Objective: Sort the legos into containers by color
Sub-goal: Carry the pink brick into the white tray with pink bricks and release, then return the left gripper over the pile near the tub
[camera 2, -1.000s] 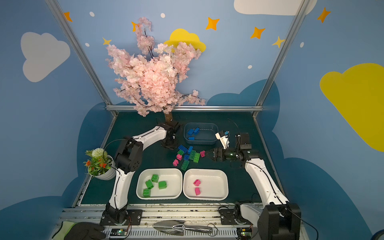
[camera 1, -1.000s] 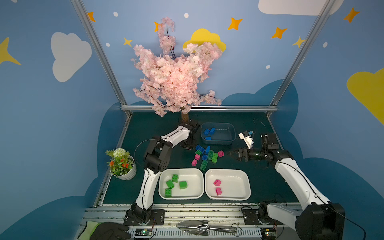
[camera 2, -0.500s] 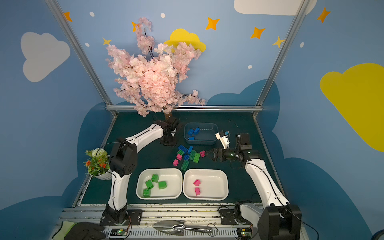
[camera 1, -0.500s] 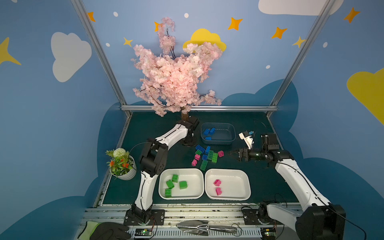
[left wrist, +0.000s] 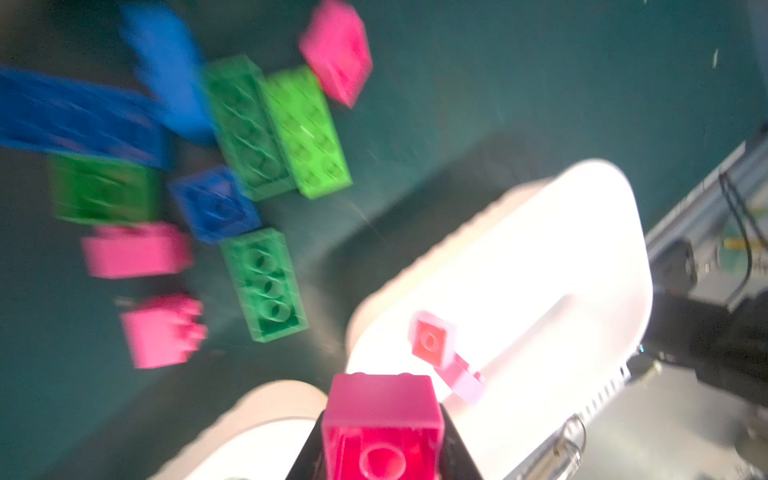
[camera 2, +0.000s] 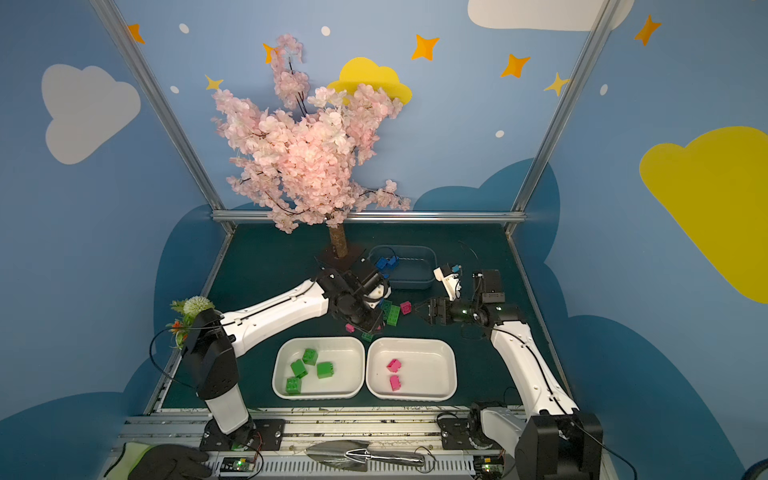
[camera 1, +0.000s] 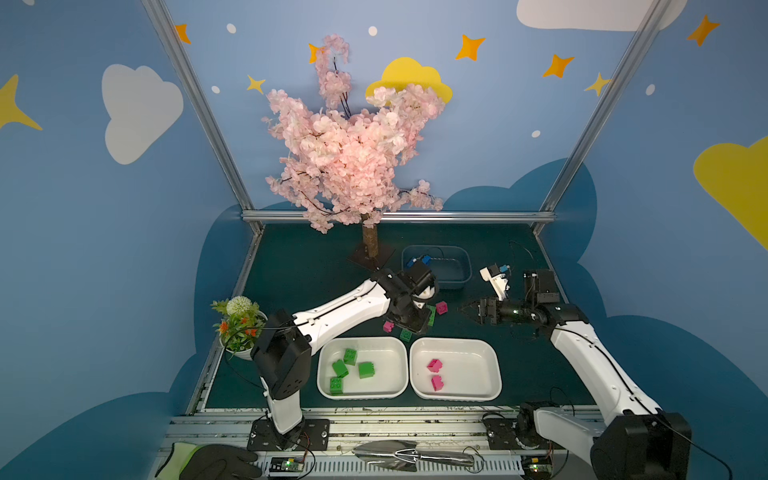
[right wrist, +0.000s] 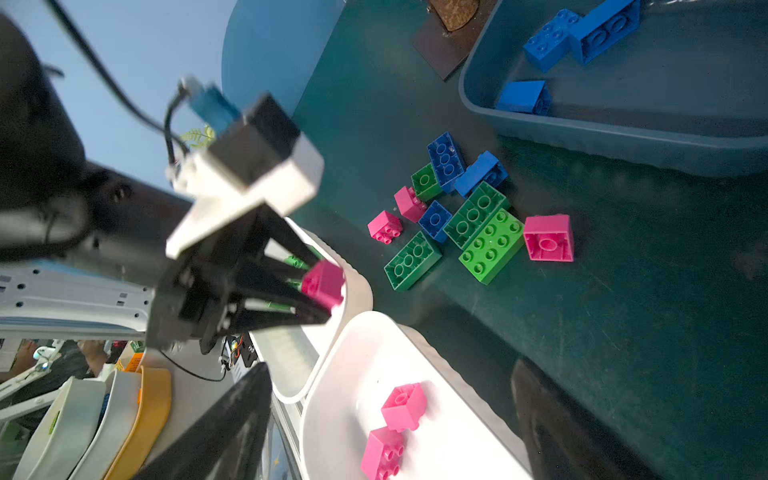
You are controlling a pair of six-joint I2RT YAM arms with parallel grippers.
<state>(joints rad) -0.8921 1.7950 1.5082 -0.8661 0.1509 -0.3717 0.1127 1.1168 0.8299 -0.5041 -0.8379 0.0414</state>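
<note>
A dark green desk (camera 1: 291, 270) is seen in both top views, with a pink-blossomed tree (camera 1: 353, 158) stood at its far middle. Two white trays are set side by side along the near edge. Four green bricks (camera 1: 365, 370) are laid in the left tray (camera 1: 386, 357), and two pink bricks (camera 1: 434, 365) in the right tray (camera 1: 469, 365). A grey-blue tub (camera 1: 455, 272) is placed far back, just right of the trunk, and blue bricks (camera 1: 420, 260) are spread along its left end. The left hand (right wrist: 324, 291) is reached over the middle of the desk and is closed on a pink brick (left wrist: 382, 407). That brick is carried clear of the desk, above the spot where the far rims of the two trays meet. The right hand (camera 1: 467, 309) is held open, its jaws spread wide, just right of the pile and pointed towards it. The pile (right wrist: 457, 216) of unsorted green, blue and pink legos is spread on the desk between the tub and the trays, and is partly hidden under the left hand in both top views.
</note>
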